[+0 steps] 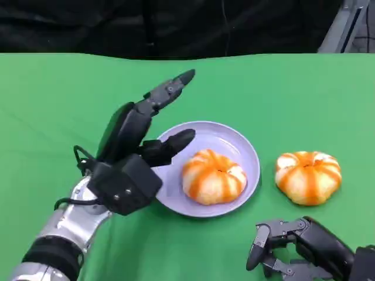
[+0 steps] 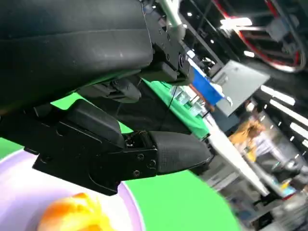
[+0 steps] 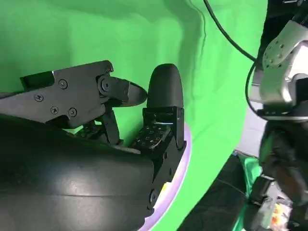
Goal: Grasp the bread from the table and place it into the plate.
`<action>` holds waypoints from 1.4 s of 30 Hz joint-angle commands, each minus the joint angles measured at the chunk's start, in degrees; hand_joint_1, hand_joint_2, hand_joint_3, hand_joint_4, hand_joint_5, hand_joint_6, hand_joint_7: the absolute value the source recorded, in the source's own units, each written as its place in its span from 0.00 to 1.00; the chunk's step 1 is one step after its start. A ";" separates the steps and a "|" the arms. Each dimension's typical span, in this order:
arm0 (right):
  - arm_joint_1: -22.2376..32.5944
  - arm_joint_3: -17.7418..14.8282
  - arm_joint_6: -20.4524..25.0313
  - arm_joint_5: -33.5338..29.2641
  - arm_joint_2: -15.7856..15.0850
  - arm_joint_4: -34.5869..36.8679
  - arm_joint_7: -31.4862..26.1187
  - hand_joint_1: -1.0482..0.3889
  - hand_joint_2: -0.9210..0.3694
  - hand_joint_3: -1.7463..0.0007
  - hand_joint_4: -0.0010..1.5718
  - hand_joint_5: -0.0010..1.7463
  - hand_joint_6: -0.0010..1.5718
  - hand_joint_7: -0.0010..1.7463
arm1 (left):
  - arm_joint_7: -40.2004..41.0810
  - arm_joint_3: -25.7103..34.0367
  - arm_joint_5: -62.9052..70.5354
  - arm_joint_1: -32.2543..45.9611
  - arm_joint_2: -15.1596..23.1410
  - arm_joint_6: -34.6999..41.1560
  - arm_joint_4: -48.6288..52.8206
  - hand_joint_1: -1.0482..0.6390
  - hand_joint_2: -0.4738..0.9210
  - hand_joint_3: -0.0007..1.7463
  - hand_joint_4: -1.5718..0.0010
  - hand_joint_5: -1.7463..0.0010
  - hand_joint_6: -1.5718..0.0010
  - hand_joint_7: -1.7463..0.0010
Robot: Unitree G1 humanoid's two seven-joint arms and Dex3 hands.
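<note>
An orange-and-white striped bread [image 1: 214, 176] lies in the lilac plate [image 1: 243, 146] at the table's middle. A second, similar bread [image 1: 307, 177] sits on the green cloth to the right of the plate. My left hand [image 1: 135, 153] hovers over the plate's left rim with its fingers spread and nothing in them. The left wrist view shows that hand's fingers [image 2: 163, 154] above the plate [image 2: 24, 192] and an edge of the bread [image 2: 72, 214]. My right hand [image 1: 293, 246] is low at the front right, just before the second bread, fingers closed and empty. In the right wrist view its fingers [image 3: 163, 96] reach toward the plate's rim [image 3: 182, 159].
The green cloth [image 1: 70, 93] covers the whole table, with open cloth to the left, behind the plate and at the far right. A dark backdrop [image 1: 176, 23] runs along the far edge. Cables and a silver arm segment [image 3: 281, 53] show in the right wrist view.
</note>
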 commanded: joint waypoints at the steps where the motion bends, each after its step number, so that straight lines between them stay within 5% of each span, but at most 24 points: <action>1: -0.32 -0.49 -0.88 0.66 -0.78 0.53 0.19 0.65 0.00 0.72 0.45 0.91 0.50 0.65 | -2.71 1.41 -2.16 1.37 0.34 -0.04 -1.39 0.14 1.00 0.33 0.61 0.98 0.71 0.99; 11: -0.47 -0.67 -1.06 0.80 -0.94 0.47 0.26 0.65 0.00 0.72 0.45 0.91 0.50 0.64 | -13.11 6.22 -12.56 3.34 -1.74 -3.60 -0.99 0.19 1.00 0.28 0.55 0.98 0.67 0.99; 21: -0.30 -0.93 -2.80 1.18 -1.07 1.80 0.66 0.64 0.00 0.73 0.45 0.91 0.50 0.62 | -31.61 12.82 -32.16 10.52 -5.35 2.77 -8.24 0.26 1.00 0.16 0.54 0.99 0.64 0.99; 42: 0.01 -0.95 -2.17 1.72 -1.26 0.99 1.15 0.65 0.00 0.73 0.46 0.91 0.50 0.62 | -41.49 21.27 -40.09 19.73 -6.36 5.92 -13.84 0.30 1.00 0.06 0.49 0.99 0.61 0.99</action>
